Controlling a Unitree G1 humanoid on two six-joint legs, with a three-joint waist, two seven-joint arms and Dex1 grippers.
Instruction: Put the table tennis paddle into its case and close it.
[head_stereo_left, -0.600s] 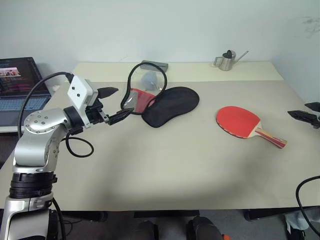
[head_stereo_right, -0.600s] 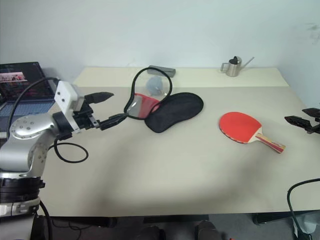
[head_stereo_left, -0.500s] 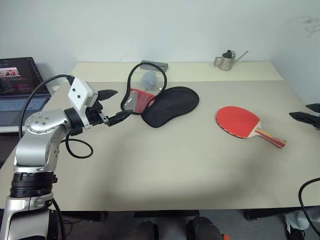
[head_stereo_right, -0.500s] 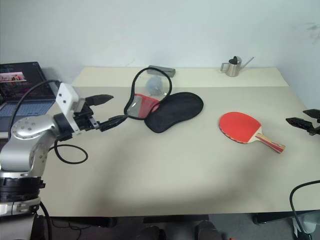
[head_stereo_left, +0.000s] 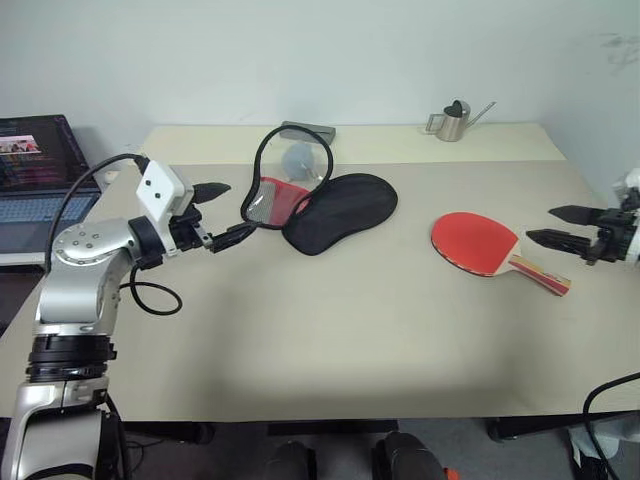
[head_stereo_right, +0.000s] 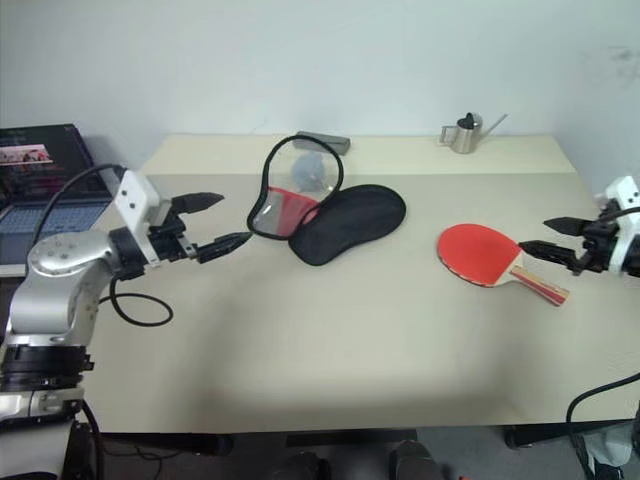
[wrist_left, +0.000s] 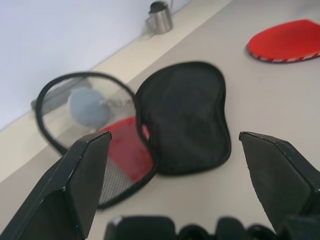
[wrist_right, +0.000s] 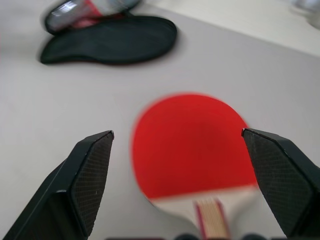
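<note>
Both grippers gape empty: the right gripper (head_stereo_left: 560, 226) has just swung in toward the paddle (head_stereo_left: 480, 243) lying right of the open case (head_stereo_left: 335, 208) that is near the left gripper (head_stereo_left: 222, 213), readying a pickup

We see soft, even, bright light over the table (head_stereo_left: 330, 330), with faint shadows beneath the case (head_stereo_left: 340, 210) and the table tennis paddle (head_stereo_left: 480, 243). No glare shows on the tabletop. In the right wrist view the paddle is blurred; in the left wrist view the case beyond the fingers is soft.
</note>
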